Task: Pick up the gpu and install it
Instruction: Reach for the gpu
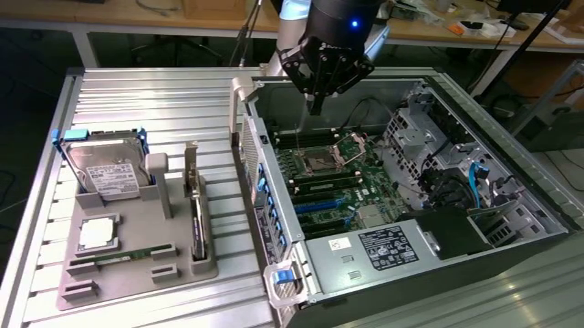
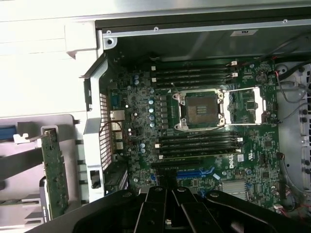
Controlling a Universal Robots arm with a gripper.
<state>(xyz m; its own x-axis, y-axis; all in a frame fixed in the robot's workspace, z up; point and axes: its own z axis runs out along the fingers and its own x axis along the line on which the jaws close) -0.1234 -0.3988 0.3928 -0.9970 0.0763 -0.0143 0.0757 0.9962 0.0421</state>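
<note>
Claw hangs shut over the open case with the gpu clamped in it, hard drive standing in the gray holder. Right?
No. The claw holds nothing; the gpu stands on edge in the gray holder with the hard drive, as the exterior view shows. The rest is right.
</note>
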